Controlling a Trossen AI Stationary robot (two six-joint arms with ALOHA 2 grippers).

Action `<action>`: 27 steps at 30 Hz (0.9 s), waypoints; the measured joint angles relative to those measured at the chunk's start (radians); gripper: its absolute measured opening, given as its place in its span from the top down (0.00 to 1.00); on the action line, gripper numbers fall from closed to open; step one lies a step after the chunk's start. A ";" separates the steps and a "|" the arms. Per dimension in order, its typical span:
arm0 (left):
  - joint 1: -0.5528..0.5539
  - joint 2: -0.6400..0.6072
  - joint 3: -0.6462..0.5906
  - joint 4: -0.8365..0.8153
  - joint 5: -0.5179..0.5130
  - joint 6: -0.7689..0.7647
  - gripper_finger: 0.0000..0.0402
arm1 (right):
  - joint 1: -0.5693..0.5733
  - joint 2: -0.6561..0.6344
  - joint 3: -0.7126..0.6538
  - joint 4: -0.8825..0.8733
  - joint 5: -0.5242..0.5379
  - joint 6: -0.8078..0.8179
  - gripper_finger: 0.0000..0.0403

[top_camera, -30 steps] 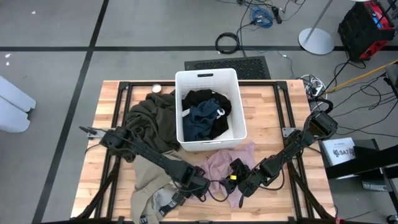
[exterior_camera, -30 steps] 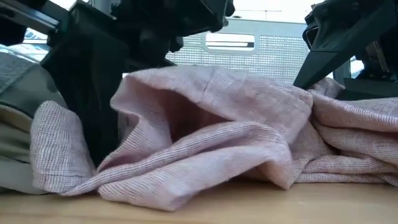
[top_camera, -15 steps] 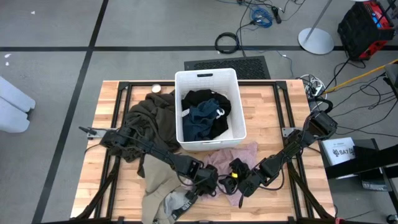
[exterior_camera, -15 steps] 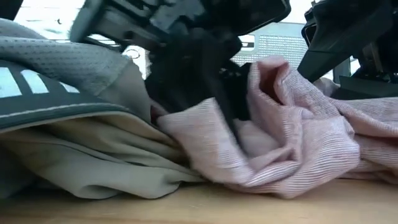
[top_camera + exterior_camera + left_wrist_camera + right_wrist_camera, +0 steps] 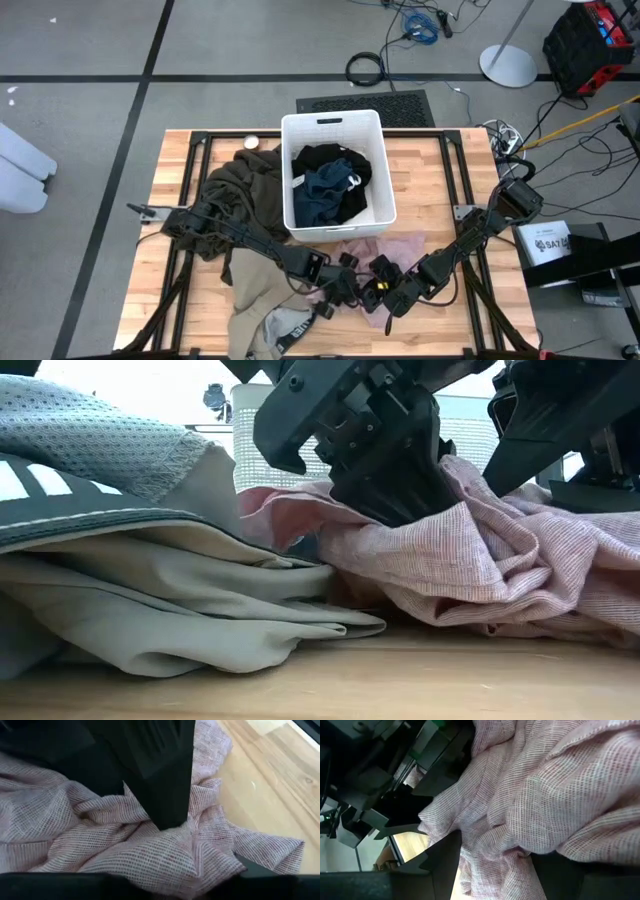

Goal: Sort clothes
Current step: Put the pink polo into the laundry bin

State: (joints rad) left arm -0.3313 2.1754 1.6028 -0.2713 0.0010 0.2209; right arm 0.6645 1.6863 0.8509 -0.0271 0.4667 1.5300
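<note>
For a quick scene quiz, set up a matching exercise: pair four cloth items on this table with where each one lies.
Things:
1. black fabric garment
2. large dark olive fabric garment
3. pale pink woven garment
4. beige fabric garment with lettered waistband

Places:
A. heaped beside the white rectangular plastic bin, on its left in the high view
B. at the table's near edge, under the left arm
C. inside the bin
D. on the wood in front of the bin, between both claws

Pairs: 1-C, 2-A, 3-D, 4-B

Two slim black jointed arms point(image 5: 240, 238), looped black cables, a yellow spot at lower centre.
</note>
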 joint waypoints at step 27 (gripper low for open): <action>-0.007 0.015 0.000 0.143 -0.164 -0.020 0.63 | -0.031 -0.003 0.000 -0.067 -0.080 -0.043 0.57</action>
State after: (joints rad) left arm -0.3386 2.1906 1.6032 -0.1287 -0.1633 0.2005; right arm 0.6331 1.6833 0.8509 -0.0945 0.3863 1.4875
